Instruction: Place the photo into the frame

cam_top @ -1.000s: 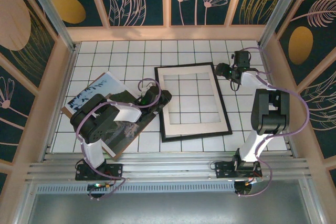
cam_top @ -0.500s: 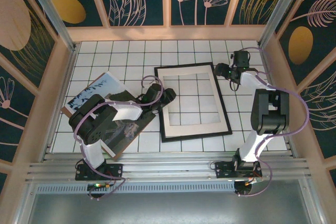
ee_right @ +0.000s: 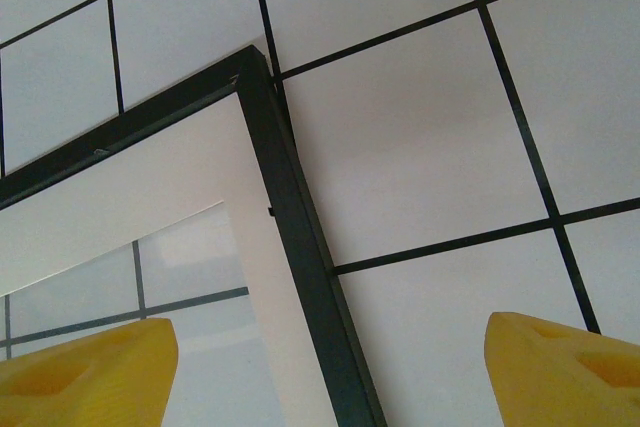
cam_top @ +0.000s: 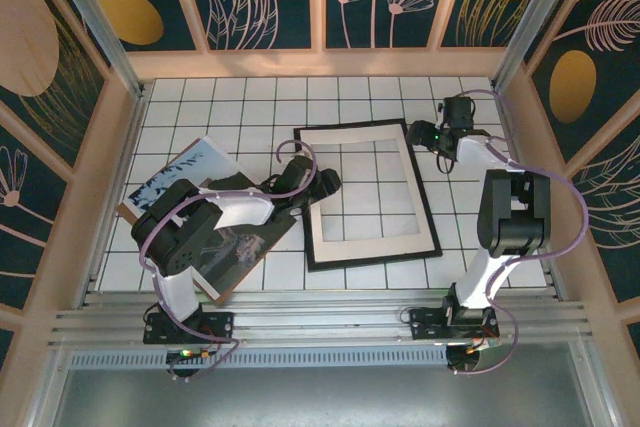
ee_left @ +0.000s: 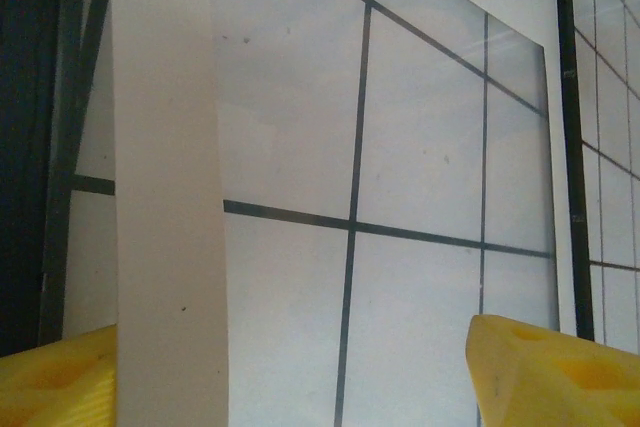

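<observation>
From above, the photo (cam_top: 185, 172) lies left of the frame (cam_top: 424, 197). I judge it light, bendy and easily creased, best pinched at its edge. My left gripper (cam_top: 325, 185) reaches low over the frame's left side, and my right gripper (cam_top: 420, 133) hovers by its far right corner. Left wrist: jaws spread, empty, one finger under the mat's edge. Right wrist: jaws apart, empty, over the frame's corner.

Two arms, left arm (cam_top: 200, 229) and right arm (cam_top: 510, 217), pair black joints with white link shells; looped lilac cable (cam_top: 583, 209) trails each, and yellow fingertips (ee_right: 85, 372) carry moulded recesses.
</observation>
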You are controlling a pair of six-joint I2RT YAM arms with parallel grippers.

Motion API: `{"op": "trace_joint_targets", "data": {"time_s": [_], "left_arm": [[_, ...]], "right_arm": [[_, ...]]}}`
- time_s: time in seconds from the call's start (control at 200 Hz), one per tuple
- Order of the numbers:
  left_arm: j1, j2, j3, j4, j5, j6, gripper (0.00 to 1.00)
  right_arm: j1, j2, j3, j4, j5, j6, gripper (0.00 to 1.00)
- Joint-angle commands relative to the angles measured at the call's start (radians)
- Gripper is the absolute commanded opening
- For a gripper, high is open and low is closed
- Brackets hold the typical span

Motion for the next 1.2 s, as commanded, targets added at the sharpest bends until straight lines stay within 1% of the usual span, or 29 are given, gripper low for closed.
{"op": "trace_joint_targets", "data": {"time_s": [0.0,0.255,0.36,0.495,0.621,0.796,1.031,1.091,1.196], "left_arm": [[0.000,-0.023,0.017,-0.096,-0.015,0.062,0.77],[-0.002,0.003,0.030,-0.117,0.051,0.063,0.78],[-0.004,-0.007,0.062,-0.147,0.024,0.087,0.79],[-0.004,-0.029,0.074,-0.204,-0.039,0.127,0.80],[-0.003,-0.035,0.075,-0.230,-0.063,0.142,0.82],[-0.004,-0.032,0.077,-0.242,-0.044,0.146,0.83],[-0.003,-0.032,0.072,-0.245,0.019,0.139,0.83],[-0.004,-0.042,0.067,-0.255,0.004,0.138,0.83],[-0.004,-0.058,0.065,-0.285,-0.053,0.162,0.84]], "right_arm": [[0.014,0.017,0.009,-0.001,-0.007,-0.008,0.81],[0.018,0.021,0.009,0.000,-0.007,-0.006,0.81],[0.022,0.020,0.009,-0.001,-0.007,-0.005,0.81],[0.023,0.020,0.011,-0.003,-0.005,-0.007,0.81],[0.024,0.021,0.015,-0.003,-0.007,-0.008,0.81],[0.025,0.023,0.015,-0.005,-0.007,-0.008,0.81],[0.028,0.022,0.010,-0.003,-0.007,-0.008,0.81],[0.031,0.019,0.009,-0.004,-0.005,-0.008,0.81],[0.031,0.012,0.003,-0.004,-0.004,-0.009,0.81]]}}
